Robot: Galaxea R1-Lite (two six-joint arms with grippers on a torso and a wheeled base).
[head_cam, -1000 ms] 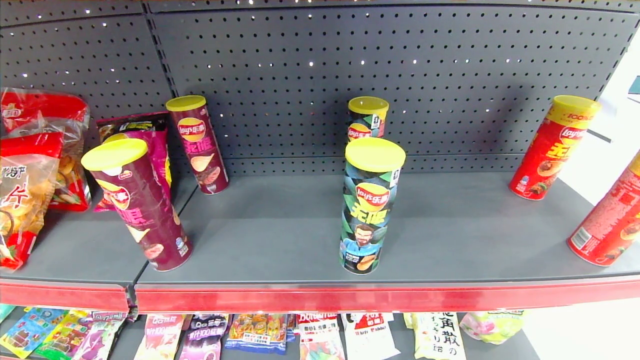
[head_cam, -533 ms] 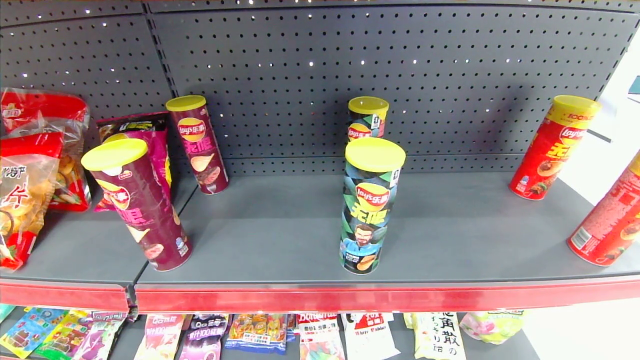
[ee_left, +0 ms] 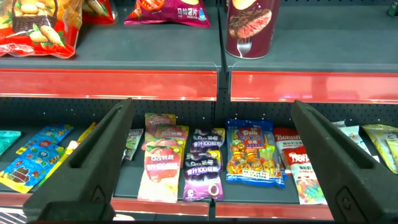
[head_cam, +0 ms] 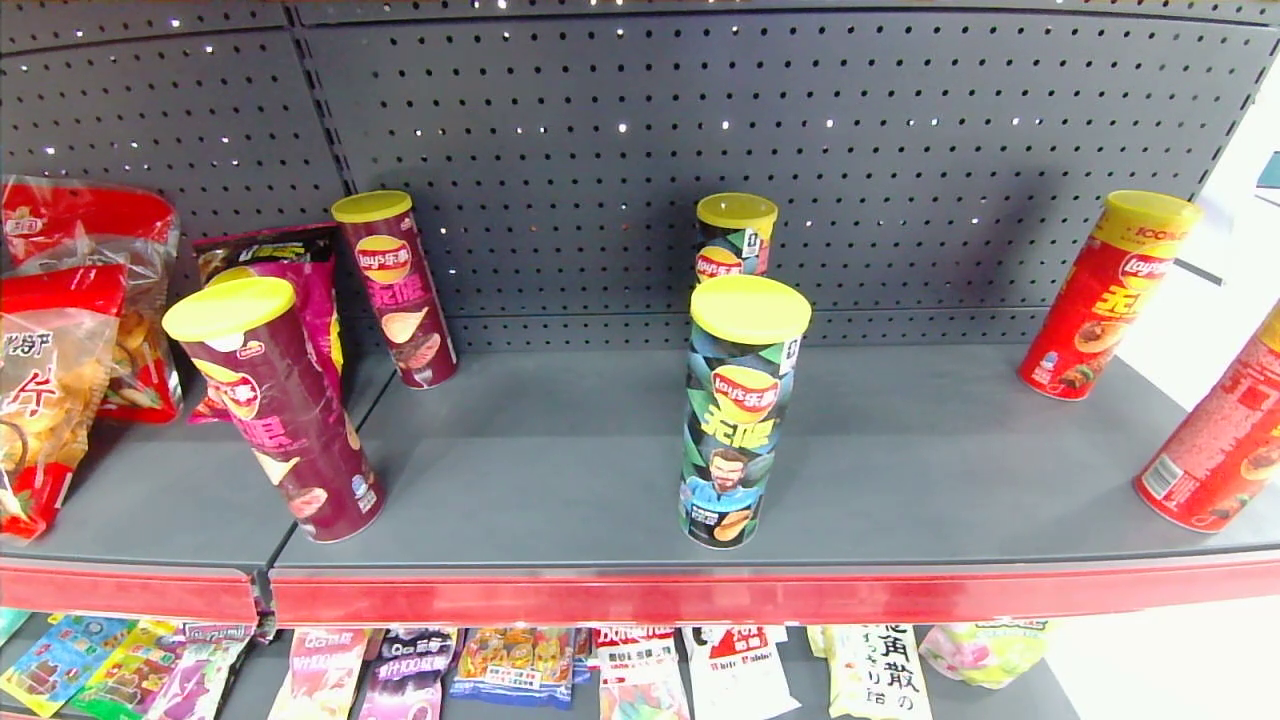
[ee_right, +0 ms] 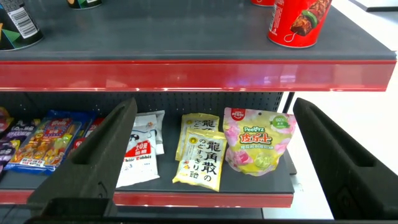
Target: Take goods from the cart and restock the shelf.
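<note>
The left gripper (ee_left: 211,107) has its two dark fingers spread wide with nothing between them. It sits level with the red front lip of the shelf (ee_left: 155,50). Just past the fingers, flat candy packets (ee_left: 205,165) lie in a row on the lower tier. On the tier above stand the front maroon can (ee_left: 252,28), a pink bag (ee_left: 166,11) and a red snack bag (ee_left: 37,25). The right gripper (ee_right: 215,102) is likewise opened wide and holds nothing, and it faces the same red lip farther to the right. Beyond it on the lower tier lie a white packet (ee_right: 140,155), a yellow packet (ee_right: 200,152) and a pink-and-green packet (ee_right: 256,146). On the upper tier the front red can (ee_right: 298,22) stands close to the edge. From the head view, the grey upper tier carries the goods upright in pairs. The rear maroon can (head_cam: 395,285) stands against the perforated back panel (head_cam: 700,130). A front green-and-black can (head_cam: 745,410) stands in the middle, with a rear green-and-black can (head_cam: 735,238) behind it. A rear red can (head_cam: 1105,295) stands at the right.
</note>
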